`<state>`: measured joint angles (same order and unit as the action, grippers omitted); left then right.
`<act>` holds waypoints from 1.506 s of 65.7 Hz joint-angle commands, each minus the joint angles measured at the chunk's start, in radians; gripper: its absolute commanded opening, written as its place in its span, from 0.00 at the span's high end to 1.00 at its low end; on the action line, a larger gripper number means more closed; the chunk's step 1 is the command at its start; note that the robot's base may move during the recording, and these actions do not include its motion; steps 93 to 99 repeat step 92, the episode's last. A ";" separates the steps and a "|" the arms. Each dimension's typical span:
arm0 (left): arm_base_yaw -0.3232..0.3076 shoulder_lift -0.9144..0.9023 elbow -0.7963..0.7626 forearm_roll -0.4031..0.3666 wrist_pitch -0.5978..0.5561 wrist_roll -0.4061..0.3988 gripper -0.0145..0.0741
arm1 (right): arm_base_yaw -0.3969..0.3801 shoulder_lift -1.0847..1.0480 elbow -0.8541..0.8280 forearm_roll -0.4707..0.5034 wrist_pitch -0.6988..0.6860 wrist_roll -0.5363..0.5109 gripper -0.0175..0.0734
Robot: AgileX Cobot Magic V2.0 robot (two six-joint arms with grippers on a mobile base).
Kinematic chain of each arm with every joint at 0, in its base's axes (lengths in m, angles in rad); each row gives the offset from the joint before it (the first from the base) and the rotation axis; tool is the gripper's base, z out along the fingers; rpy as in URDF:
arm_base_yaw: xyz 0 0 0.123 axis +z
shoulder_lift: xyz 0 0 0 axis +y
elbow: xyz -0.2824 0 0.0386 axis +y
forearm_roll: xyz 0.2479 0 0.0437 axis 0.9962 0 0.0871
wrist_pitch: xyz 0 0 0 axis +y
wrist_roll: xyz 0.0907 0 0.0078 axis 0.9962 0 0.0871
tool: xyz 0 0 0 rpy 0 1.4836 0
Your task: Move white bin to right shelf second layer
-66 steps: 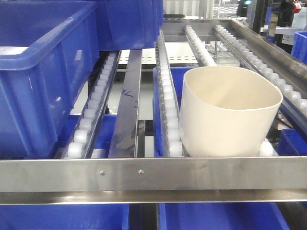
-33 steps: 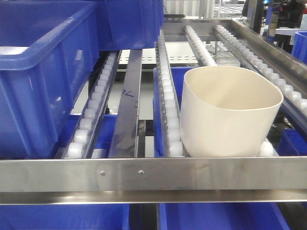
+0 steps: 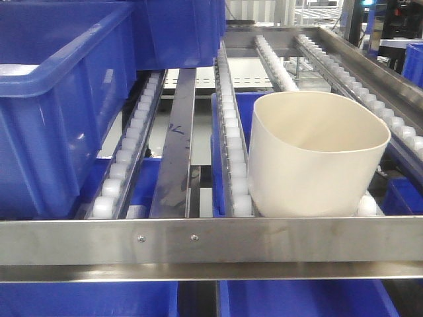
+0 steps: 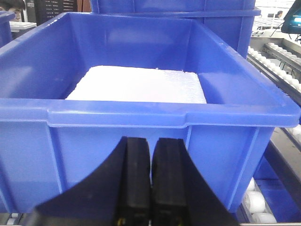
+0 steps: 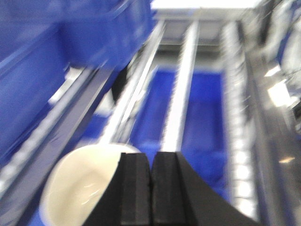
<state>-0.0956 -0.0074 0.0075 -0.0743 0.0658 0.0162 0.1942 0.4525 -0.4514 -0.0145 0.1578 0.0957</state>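
White bin (image 3: 317, 155) upright on shelf rollers (image 3: 232, 142), touching front bar (image 3: 211, 241); blue crate (image 3: 53, 99) left; both grippers' (image 4: 150, 181) (image 5: 150, 188) jaws closed, empty.

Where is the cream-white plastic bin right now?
In the front view, the cream-white plastic bin sits right of centre on the roller shelf, against the steel front bar, right of the blue crate.

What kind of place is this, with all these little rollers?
Probably a warehouse or factory parts store. The stainless steel rack level with lanes of small white rollers is flow shelving, loaded with a blue rectangular plastic crate and a cream-white smooth plastic tub, with more racking behind.
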 commanded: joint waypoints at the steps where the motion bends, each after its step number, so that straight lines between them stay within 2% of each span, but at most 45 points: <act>1: -0.006 -0.003 0.037 -0.001 -0.086 -0.007 0.74 | -0.044 -0.053 0.050 -0.012 -0.152 -0.007 0.75; 11: -0.006 -0.003 0.037 -0.001 -0.086 -0.007 0.74 | -0.115 -0.199 0.243 -0.012 -0.249 -0.007 0.75; 27: -0.006 -0.003 0.037 -0.001 -0.086 -0.007 0.74 | -0.125 -0.403 0.468 0.006 -0.255 0.012 0.75; 36: -0.006 -0.003 0.037 -0.001 -0.086 -0.007 0.74 | -0.126 -0.488 0.464 0.007 -0.158 0.012 0.75; 99: -0.006 -0.003 0.037 -0.001 -0.086 -0.007 0.74 | -0.126 -0.484 0.464 0.007 -0.150 0.012 0.75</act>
